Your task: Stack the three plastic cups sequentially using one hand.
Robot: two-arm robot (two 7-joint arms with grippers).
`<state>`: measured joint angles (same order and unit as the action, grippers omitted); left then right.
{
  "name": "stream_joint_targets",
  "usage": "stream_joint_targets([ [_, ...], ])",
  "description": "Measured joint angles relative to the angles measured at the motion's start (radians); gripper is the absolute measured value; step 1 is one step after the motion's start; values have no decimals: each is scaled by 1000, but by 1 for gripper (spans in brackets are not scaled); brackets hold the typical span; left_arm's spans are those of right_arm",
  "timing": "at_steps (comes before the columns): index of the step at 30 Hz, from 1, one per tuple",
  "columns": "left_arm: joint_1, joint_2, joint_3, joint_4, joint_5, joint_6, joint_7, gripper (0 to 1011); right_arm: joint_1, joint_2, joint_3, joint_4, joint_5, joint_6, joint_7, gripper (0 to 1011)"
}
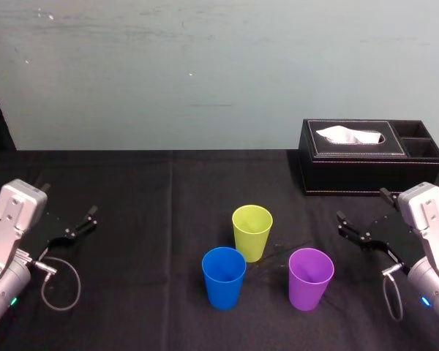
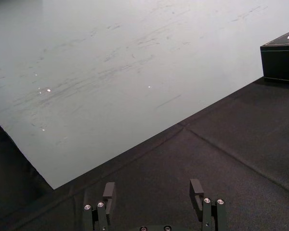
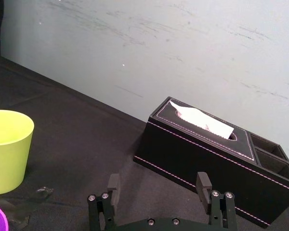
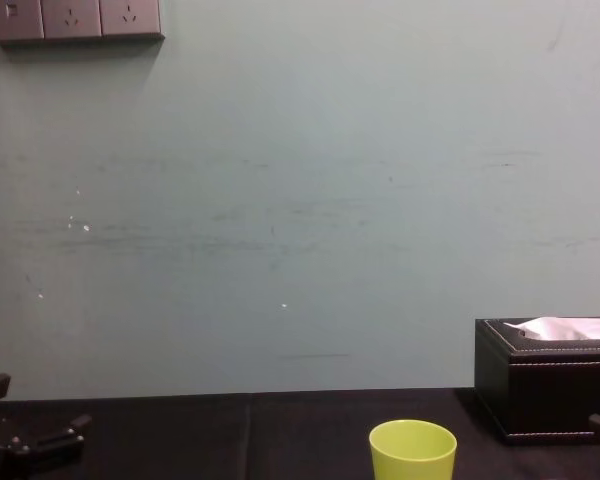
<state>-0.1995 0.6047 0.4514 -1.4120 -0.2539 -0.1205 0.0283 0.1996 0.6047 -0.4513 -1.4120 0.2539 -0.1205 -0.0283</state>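
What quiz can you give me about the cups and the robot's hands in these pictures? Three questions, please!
1. True or false: the yellow cup, the blue cup and the purple cup each stand upright and apart on the table, with none inside another.
2. Which cup is nearest the right gripper? A. yellow B. blue C. purple
3. Fill in the gap: the left gripper, out at the table's left side, and the right gripper both have their fingers ___ and hold nothing.

Key: 1 true; 2 C; 3 open.
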Motion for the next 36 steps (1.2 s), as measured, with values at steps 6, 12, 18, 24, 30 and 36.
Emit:
stream_joint_targets([
  [6, 0, 0, 0, 0, 0, 0, 0, 1000, 0, 0, 0, 0, 0, 0, 0, 1003],
  [12, 0, 0, 0, 0, 0, 0, 0, 1000, 0, 0, 0, 0, 0, 0, 0, 1003],
  [18, 0, 0, 0, 0, 0, 0, 0, 1000, 0, 0, 0, 0, 0, 0, 0, 1003],
  [24, 0, 0, 0, 0, 0, 0, 0, 1000, 0, 0, 0, 0, 0, 0, 0, 1003],
  [30, 0, 0, 0, 0, 0, 0, 0, 1000, 0, 0, 0, 0, 0, 0, 0, 1003],
  [36, 0, 0, 0, 0, 0, 0, 0, 1000, 0, 0, 0, 0, 0, 0, 0, 1003],
])
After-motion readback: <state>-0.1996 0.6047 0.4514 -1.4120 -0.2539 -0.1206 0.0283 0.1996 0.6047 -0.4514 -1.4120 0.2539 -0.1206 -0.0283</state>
